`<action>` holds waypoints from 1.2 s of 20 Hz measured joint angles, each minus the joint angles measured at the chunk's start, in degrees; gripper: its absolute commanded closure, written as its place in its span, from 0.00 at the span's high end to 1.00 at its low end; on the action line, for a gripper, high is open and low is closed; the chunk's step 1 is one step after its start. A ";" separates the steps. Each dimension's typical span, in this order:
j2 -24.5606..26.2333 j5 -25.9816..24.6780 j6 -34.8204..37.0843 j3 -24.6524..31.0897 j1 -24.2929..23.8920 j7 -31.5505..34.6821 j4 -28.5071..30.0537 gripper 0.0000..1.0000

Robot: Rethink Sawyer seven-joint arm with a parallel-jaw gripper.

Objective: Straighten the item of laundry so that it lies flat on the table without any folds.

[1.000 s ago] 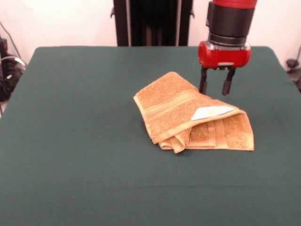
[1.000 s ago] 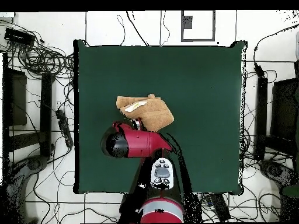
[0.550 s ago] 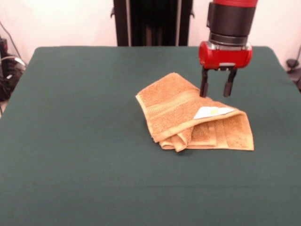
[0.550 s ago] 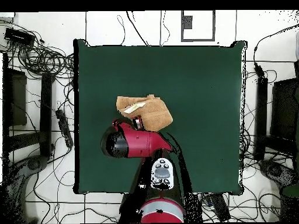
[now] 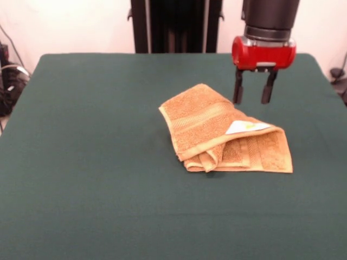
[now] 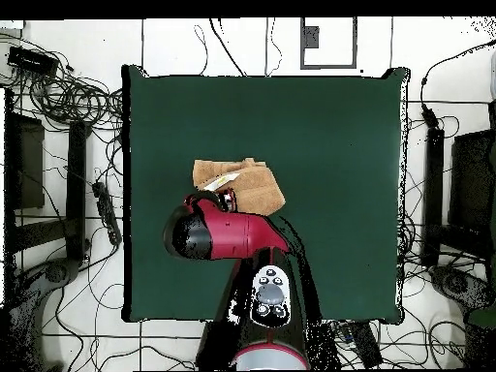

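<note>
The item of laundry point(image 5: 217, 132) is an orange-tan towel lying folded over itself in a bunched heap right of the middle of the table point(image 5: 81, 162). A white tag point(image 5: 246, 127) shows on its top layer, and several layers stack at its front edge. In the overhead view the towel point(image 6: 247, 184) lies left of the table's point(image 6: 339, 194) middle, partly under the red arm. My gripper point(image 5: 253, 102) hangs open and empty above the towel's far right corner, its two black fingers point(image 5: 237, 93) clear of the cloth.
Cables and dark equipment point(image 6: 58, 194) lie on the floor round the table in the overhead view. A black upright post point(image 5: 173, 24) stands behind the table's far edge.
The gripper has risen and shifted slightly to the right, away from the towel, staying open. The towel's upper fold has settled a little.
</note>
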 measured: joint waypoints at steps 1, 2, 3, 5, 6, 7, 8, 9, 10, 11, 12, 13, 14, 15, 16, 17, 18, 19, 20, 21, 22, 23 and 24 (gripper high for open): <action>-0.12 -0.01 0.57 0.00 -0.02 0.00 -0.19 1.00; -0.30 -0.02 1.61 0.01 -0.06 0.00 -0.62 1.00; -0.48 -0.02 2.64 0.02 -0.11 0.00 -1.05 1.00; -0.62 -0.02 4.13 0.09 -0.27 0.00 -2.00 1.00; -0.60 -0.04 4.64 0.15 -0.39 0.00 -2.56 1.00; -0.56 -0.05 4.91 0.21 -0.51 0.00 -3.03 1.00; -0.49 -0.05 5.16 0.33 -0.72 0.00 -3.79 1.00; -0.42 -0.06 5.28 0.44 -0.88 0.00 -4.34 1.00; -0.25 -0.06 5.39 0.62 -1.16 0.00 -5.42 1.00; -0.12 -0.07 5.45 0.71 -1.31 0.00 -6.08 1.00; 0.20 -0.07 5.52 0.74 -1.47 0.00 -7.01 1.00; 0.52 -0.07 5.59 0.77 -1.63 0.00 -7.95 1.00; 1.09 -0.07 5.68 0.80 -1.88 0.00 -9.13 1.00; 1.46 -0.08 5.75 0.84 -2.08 0.00 -9.89 1.00; 2.16 -0.08 5.83 0.88 -2.43 0.00 -11.19 1.00; 2.46 -0.12 5.84 0.88 -2.58 0.00 -11.72 1.00; 3.06 -0.11 5.84 0.87 -2.89 0.00 -12.82 1.00; 3.34 -0.13 5.84 0.88 -2.99 0.00 -13.28 1.00; 3.81 -0.13 5.84 0.89 -3.15 0.00 -14.00 1.00; 4.31 -0.14 5.84 0.89 -3.29 0.00 -14.73 1.00; 4.72 -0.14 5.84 0.90 -3.41 0.00 -15.30 1.00; 5.03 -0.14 5.86 0.90 -3.51 0.00 -15.73 1.00; 5.37 -0.15 5.86 0.92 -3.70 0.00 -16.16 1.00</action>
